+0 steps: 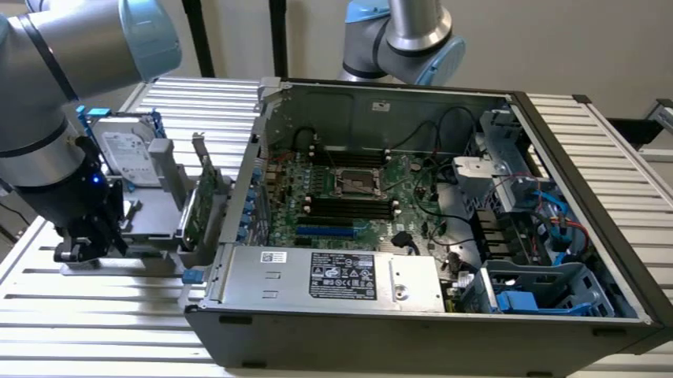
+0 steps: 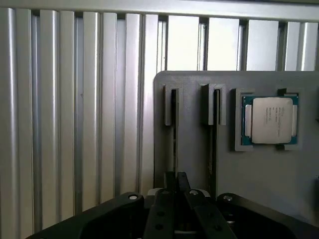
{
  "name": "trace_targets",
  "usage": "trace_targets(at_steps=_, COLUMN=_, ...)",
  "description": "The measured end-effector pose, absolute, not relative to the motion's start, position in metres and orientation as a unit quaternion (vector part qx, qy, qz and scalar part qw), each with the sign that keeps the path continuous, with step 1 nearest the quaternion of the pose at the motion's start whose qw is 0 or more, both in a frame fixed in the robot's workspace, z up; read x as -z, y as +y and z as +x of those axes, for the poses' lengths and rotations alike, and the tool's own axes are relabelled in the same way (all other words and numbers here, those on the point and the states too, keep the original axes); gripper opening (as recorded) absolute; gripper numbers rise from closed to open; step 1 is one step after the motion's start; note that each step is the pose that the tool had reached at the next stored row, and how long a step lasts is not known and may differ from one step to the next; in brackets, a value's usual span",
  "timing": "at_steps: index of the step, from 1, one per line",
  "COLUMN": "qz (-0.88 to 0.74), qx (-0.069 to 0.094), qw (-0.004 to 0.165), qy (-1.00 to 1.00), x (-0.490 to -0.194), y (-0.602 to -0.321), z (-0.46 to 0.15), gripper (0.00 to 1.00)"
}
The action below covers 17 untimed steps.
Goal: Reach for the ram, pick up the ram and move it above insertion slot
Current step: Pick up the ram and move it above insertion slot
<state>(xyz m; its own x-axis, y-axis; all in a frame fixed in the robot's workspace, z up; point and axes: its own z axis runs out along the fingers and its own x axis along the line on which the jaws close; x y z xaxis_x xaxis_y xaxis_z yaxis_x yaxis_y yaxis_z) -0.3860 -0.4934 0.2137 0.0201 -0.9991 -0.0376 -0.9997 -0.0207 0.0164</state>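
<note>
The ram [image 2: 174,134] stands on edge in a narrow slot of a grey holder plate [image 2: 259,179], showing as a thin dark line. My gripper [image 2: 176,181] sits at the near end of that line. Its two dark fingers [image 2: 167,199] are pressed close together near the ram's thin edge. In the exterior view, my gripper [image 1: 87,246] is down low at the grey holder [image 1: 147,228] on the exterior view's left, outside the open computer case [image 1: 421,315]. The dark memory slots [image 1: 347,206] lie on the motherboard inside the case.
A processor chip [image 2: 271,119] lies in a pocket of the holder beside a second, parallel slot [image 2: 214,129]. A silver hard drive [image 1: 126,153] and an upright green expansion card [image 1: 205,197] stand between my gripper and the case wall. A second arm [image 1: 405,39] rises behind the case.
</note>
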Motion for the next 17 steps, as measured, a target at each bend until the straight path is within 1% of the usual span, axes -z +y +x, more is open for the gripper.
trace_targets(at_steps=6, qz=-0.714, qx=-0.02, qw=0.008, qy=0.7, x=-0.233, y=-0.493, z=-0.386, gripper=0.13)
trace_targets(at_steps=17, qz=-0.714, qx=-0.02, qw=0.008, qy=0.7, x=-0.282, y=-0.493, z=-0.377, gripper=0.13)
